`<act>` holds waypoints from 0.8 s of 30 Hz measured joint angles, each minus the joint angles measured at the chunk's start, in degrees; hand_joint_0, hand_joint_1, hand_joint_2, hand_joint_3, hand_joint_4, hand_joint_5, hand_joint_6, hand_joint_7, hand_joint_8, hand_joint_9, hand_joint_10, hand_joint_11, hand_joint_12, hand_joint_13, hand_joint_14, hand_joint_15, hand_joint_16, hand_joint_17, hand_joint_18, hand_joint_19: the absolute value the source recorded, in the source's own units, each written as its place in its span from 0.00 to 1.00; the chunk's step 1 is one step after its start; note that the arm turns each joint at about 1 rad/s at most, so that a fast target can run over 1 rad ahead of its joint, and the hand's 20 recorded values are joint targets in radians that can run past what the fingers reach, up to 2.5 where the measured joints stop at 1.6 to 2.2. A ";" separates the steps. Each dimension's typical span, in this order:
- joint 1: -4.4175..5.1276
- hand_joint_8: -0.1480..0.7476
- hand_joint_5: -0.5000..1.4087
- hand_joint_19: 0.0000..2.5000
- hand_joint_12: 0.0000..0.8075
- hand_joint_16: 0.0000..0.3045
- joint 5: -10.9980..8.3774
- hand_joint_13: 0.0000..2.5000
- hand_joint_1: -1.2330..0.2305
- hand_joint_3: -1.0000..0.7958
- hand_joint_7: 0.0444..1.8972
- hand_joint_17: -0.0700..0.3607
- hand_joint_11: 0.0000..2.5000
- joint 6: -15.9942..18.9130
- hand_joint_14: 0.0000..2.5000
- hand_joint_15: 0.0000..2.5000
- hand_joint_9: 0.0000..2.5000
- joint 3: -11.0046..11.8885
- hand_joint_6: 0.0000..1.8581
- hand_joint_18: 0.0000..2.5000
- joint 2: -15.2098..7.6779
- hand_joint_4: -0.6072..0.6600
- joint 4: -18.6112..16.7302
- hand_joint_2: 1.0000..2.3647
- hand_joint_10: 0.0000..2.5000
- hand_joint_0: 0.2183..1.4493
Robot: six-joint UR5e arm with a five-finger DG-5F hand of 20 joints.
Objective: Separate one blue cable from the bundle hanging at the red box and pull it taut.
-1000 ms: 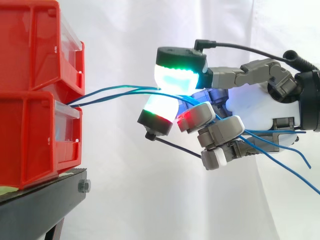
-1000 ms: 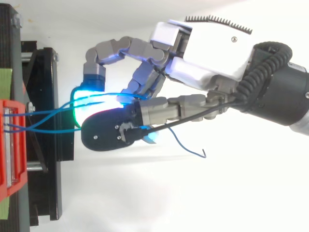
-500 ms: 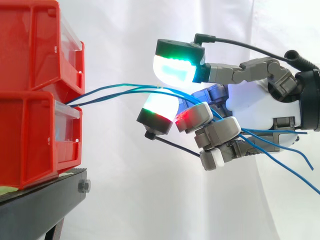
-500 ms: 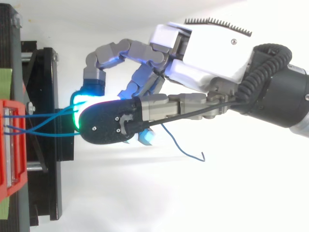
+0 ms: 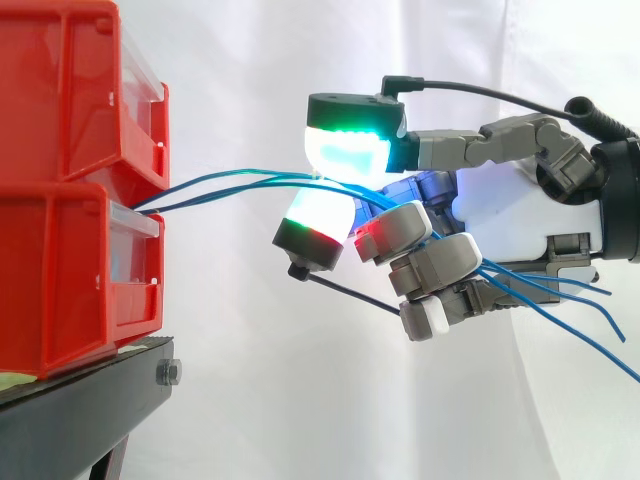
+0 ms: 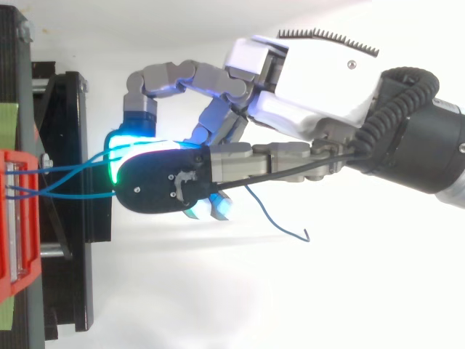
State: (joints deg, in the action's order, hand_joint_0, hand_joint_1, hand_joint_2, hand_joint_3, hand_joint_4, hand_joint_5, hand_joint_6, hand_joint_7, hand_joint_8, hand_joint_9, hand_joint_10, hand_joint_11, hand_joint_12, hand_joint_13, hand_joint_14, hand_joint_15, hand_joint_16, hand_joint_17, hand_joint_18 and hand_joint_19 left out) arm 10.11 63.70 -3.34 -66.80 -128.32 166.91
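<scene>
Several thin blue cables [image 5: 230,182] come out between the two stacked red bins [image 5: 60,280] and run right, slightly slack, into my hand [image 5: 500,215]. They pass between an upper green-white fingertip pad [image 5: 350,150] and a lower white-red pad [image 5: 318,215], which stand a narrow gap apart. The other fingers are curled round the strands. The cables' loose ends [image 5: 570,300] trail out behind the palm. From above, three strands [image 6: 69,169] fan from the red bin [image 6: 14,218] to my hand [image 6: 305,80], and one loose end [image 6: 280,222] hangs below it.
The red bins sit on a black stand [image 5: 90,400], also seen from above [image 6: 65,276]. A white curtain hangs behind. The hand is a short way to the right of the bins, in open air.
The upper pad lifted off the lower one half a second ago and has come part of the way back down. The loose cable ends have sagged slightly. The arm has barely shifted.
</scene>
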 measured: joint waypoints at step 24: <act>0.17 0.56 0.21 0.34 0.53 0.19 -0.68 0.56 0.41 0.47 0.68 0.47 0.50 0.00 0.01 0.51 0.50 0.00 0.27 0.44 0.00 0.62 0.00 0.01 0.01 0.35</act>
State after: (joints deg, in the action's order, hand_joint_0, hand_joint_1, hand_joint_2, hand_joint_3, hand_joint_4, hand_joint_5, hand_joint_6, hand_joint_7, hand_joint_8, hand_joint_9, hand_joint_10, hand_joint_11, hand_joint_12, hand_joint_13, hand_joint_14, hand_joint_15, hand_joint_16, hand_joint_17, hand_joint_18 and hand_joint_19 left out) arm 10.28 63.02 -3.34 -66.80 -128.32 166.90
